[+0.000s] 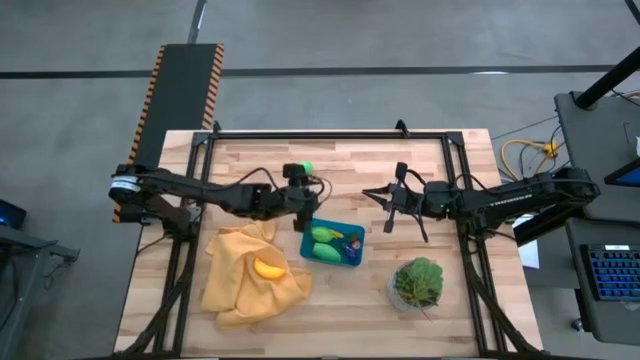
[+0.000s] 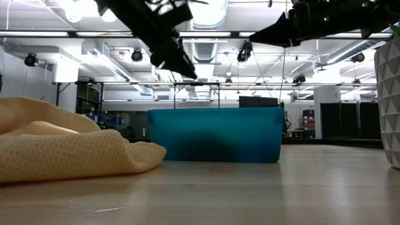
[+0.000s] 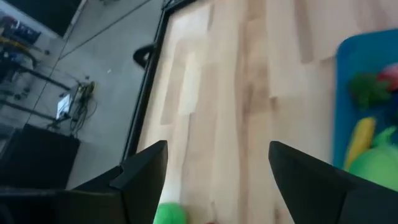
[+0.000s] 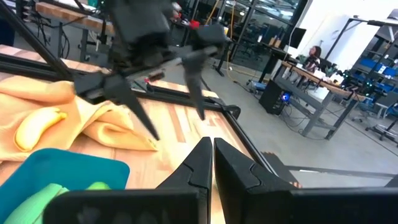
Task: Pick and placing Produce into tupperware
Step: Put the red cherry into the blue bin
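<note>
Several produce (image 1: 326, 243) pieces in tupperware (image 1: 357, 235)

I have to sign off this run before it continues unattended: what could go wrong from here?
The yellow piece lies in the folds of the mustard cloth; a grasp could snag fabric and drag it against the tupperware.

The left gripper hangs open at the tupperware's edge, so a low sweep might nudge it.

The right gripper waits shut just beside the container, near the left arm's path, so the arms could collide.
</note>
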You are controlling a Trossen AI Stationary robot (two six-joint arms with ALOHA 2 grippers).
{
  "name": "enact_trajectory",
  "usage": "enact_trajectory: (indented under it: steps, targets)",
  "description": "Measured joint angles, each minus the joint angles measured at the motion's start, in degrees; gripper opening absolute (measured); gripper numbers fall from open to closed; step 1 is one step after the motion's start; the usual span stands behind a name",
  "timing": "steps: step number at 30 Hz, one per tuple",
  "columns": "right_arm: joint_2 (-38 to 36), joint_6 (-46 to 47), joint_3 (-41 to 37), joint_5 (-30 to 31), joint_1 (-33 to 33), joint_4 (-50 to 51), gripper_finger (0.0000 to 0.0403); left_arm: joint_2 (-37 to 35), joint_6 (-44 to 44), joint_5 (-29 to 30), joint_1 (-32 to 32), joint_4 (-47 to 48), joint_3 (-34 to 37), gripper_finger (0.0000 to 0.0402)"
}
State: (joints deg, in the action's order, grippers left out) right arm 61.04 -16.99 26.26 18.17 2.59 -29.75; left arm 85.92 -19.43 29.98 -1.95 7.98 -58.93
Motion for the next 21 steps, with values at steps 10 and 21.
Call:
enact_trajectory:
  steps: [10,21]
  targets:
    - [0.0,-0.2,0.0,0.0,0.0,0.7,0.0009,1.5,-0.4,-17.8,10.4,3.5,1.3,0.0265]
    - [0.0,-1.0,0.0,0.1,0.0,2.0,0.0009,7.3,-3.5,-23.7,16.7,3.4,2.1,0.0265]
